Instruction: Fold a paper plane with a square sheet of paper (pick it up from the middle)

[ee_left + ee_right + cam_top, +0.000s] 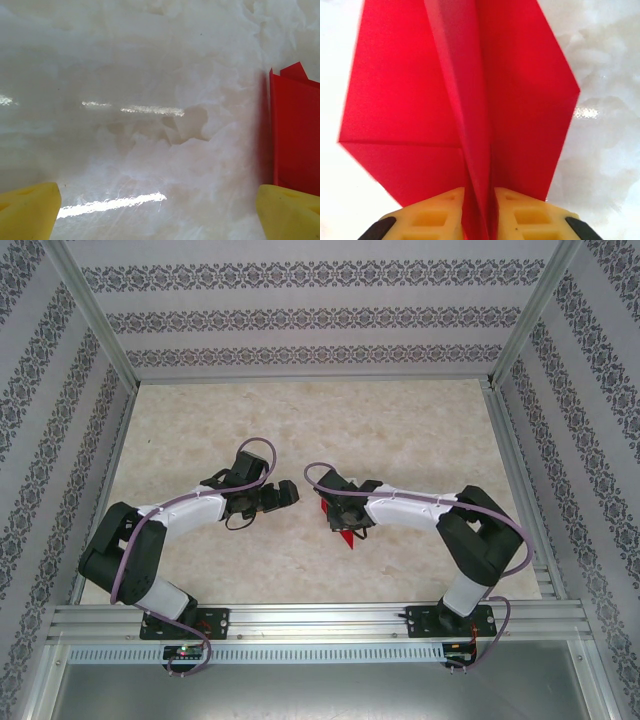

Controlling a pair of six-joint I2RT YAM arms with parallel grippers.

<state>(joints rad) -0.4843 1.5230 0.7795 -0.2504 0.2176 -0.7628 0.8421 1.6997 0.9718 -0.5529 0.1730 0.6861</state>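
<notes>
- The table [420,440], a pale marbled surface, is carrying both arms along its near edge, with the work lying just off its centre toward 5 o'clock.
- The left arm [150,530] is reaching in from 8 o'clock and the right arm [430,508] from 4 o'clock; their wrists are meeting near the middle, close together but apart.
- The left gripper [280,498] is hanging at 9 o'clock of the red paper. In its wrist view the left gripper [160,212] is standing wide open, its yellow fingertips [27,210] sitting at 7 and 5 o'clock of the frame with bare table between them. It is holding nothing; the tip at 5 o'clock is lying just beside the red edge, and contact cannot be told.
- The right gripper [340,523] is sitting over the paper. In its wrist view the right gripper [479,215] is showing narrow jaws, the raised central ridge of the paper filling the slot between the two yellow fingers [440,215].
- The paper plane [520,100], bright red, is spreading flat on both sides of that ridge and running toward 12 o'clock from the fingers. From above, the paper plane [350,538] is peeking out under the right wrist; in the left wrist view the paper plane [295,135] is lying at 3 o'clock.
</notes>
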